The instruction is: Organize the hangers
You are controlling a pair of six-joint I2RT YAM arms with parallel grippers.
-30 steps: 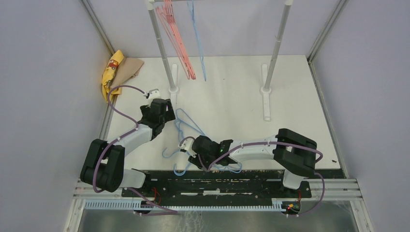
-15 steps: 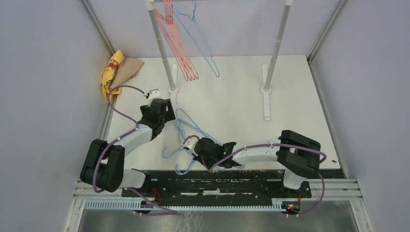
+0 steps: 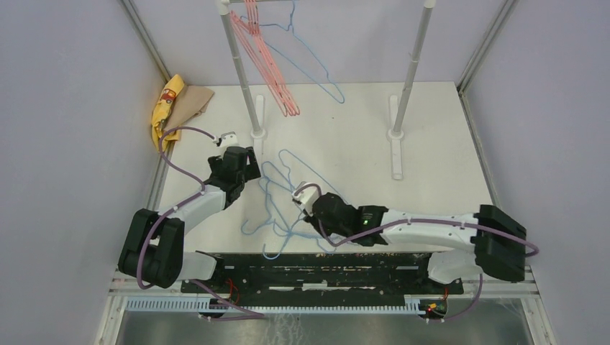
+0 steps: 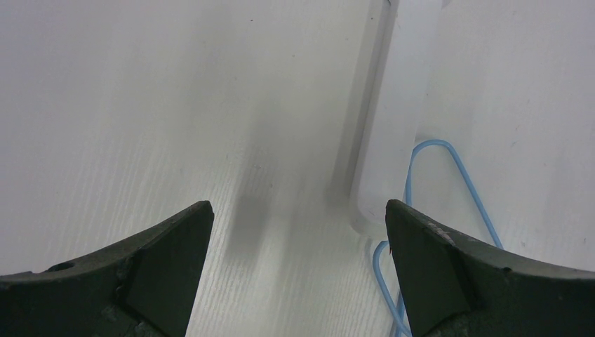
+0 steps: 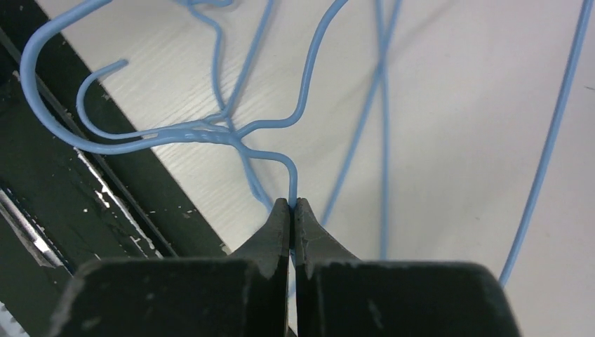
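Several light blue hangers (image 3: 277,198) lie tangled on the table in front of the arms. My right gripper (image 5: 292,203) is shut on the wire of one light blue hanger (image 5: 210,133), just below its twisted neck; from above, the right gripper (image 3: 311,221) sits over the pile's right side. My left gripper (image 4: 298,228) is open and holds nothing, low over the table by the rack's foot (image 4: 393,140), with a blue hanger loop (image 4: 456,168) to its right. From above, the left gripper (image 3: 239,162) is left of the pile. Pink-red hangers (image 3: 270,72) and one blue hanger (image 3: 313,54) hang on the rack.
The rack's two posts (image 3: 241,72) (image 3: 413,65) stand on white feet at the back of the table. A yellow cloth (image 3: 165,108) and a brown cloth (image 3: 194,100) lie at the back left corner. The black base rail (image 3: 324,269) runs along the near edge.
My right gripper has shut on the blue hanger wire and moved right and away from the rail, shifting the pile. The blue hanger on the rack has swung right. The left arm stays put.
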